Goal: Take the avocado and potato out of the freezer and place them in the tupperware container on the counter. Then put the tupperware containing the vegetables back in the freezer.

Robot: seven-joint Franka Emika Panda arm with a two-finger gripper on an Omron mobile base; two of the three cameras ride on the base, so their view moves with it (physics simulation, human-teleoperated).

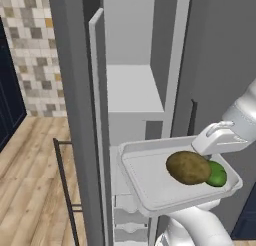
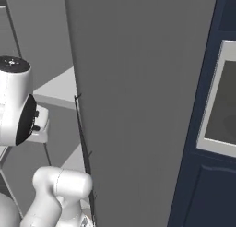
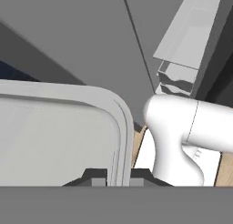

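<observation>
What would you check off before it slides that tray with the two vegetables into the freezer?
1. Gripper shut on the tupperware container rim: ok.
2. Potato in the tray: ok.
3. Avocado in the tray, beside the potato: ok.
4. Freezer compartment open ahead: ok.
5. Tray level: not ok, it looks tilted.
6. Enough room on the shelf for the tray: cannot tell.

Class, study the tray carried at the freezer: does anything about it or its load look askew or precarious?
Yes. The tupperware container is held by one edge only, tilted, with the potato and avocado crowded into the corner nearest the gripper. The freezer stands open.
</observation>
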